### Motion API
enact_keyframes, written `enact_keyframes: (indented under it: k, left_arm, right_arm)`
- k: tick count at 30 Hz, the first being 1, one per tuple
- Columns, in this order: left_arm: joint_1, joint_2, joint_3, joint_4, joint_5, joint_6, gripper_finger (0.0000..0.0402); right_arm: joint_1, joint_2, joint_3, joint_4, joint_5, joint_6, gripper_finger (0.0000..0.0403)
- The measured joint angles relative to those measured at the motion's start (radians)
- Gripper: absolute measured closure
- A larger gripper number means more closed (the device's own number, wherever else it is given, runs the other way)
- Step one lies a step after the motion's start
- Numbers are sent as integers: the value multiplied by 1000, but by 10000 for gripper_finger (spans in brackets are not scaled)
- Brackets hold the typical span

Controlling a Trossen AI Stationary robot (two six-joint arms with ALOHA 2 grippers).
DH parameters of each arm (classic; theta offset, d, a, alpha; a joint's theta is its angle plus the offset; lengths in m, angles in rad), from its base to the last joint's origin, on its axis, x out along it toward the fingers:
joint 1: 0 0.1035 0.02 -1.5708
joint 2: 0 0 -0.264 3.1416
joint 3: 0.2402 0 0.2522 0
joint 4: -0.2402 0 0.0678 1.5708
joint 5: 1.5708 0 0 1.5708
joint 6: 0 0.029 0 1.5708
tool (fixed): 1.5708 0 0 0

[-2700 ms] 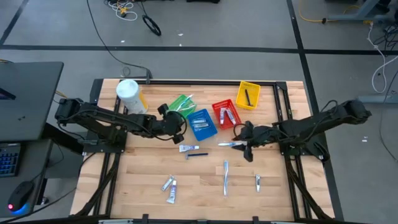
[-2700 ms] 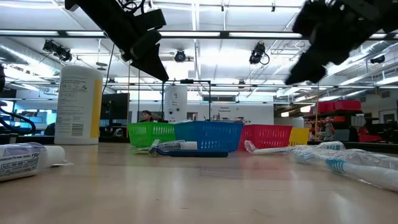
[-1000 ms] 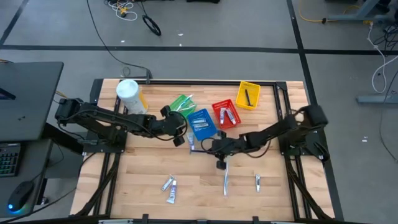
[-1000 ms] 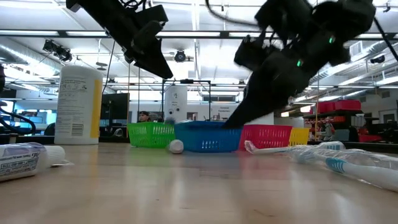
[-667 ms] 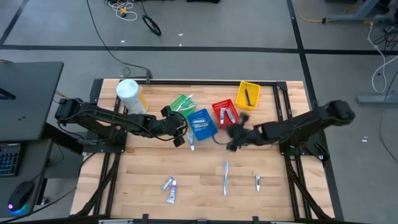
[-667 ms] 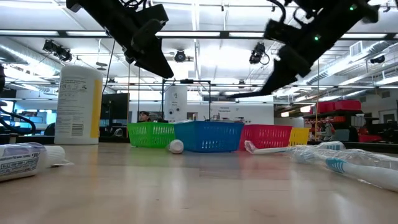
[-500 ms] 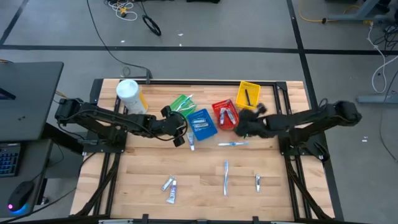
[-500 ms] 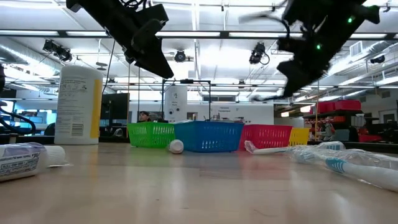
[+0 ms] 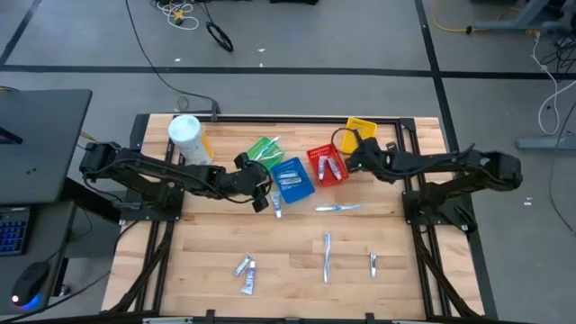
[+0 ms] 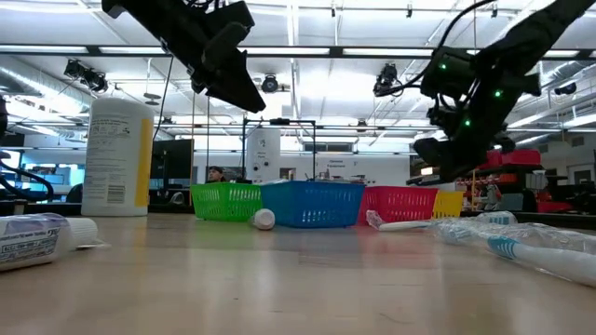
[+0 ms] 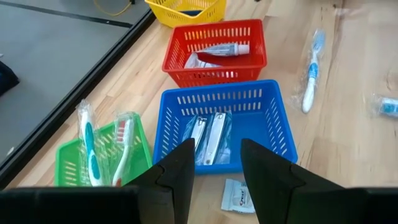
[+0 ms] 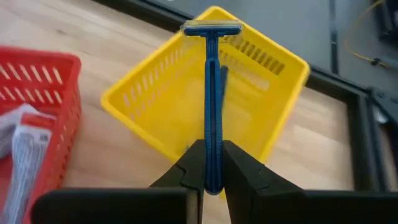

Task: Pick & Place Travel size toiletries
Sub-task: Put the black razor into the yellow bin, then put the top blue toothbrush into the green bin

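Observation:
My right gripper hovers at the yellow basket in the far right of the table, shut on a dark blue razor. The razor's head hangs over the basket's far rim. My left gripper stands open above the near left edge of the blue basket, with nothing between its fingers. Loose toiletries lie on the wood: a white tube, a toothbrush, a second toothbrush, a small item and two tubes. My right gripper pinches the razor's handle near its tail end between its two fingers. The fingers come from the table's right, slanting down, and lie along the handle. The razor sticks straight out ahead of them, head foremost, lifted clear above the yellow basket.
The green, blue, red and yellow baskets stand in a row across the far middle. Green holds toothbrushes, blue two packets, red tubes. A big white canister stands far left.
My right gripper has risen from the table's middle beside the white tube and swung toward the far right, carrying the razor clear of the wood to above the yellow basket. The left arm has kept still.

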Motion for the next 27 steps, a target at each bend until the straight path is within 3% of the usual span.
enact_keyframes:
  k: [6, 9, 12, 19, 27]
  left_arm:
    - [0, 0, 0, 0, -1, 19, 264]
    - [0, 0, 0, 0, -1, 19, 264]
    - [0, 0, 0, 0, -1, 21, 264]
    - [0, 0, 0, -1, -1, 21, 264]
    - [0, 0, 0, -2, 0, -28, 264]
  right_arm:
    - [-120, 0, -9, 89, -83, -151, 348]
    - [-163, 0, -9, 96, -182, -186, 325]
    - [-177, 0, -9, 95, -212, -197, 298]
    - [-160, 0, -9, 79, -239, -179, 255]
    - [-41, -60, 21, 83, -271, -183, 257]
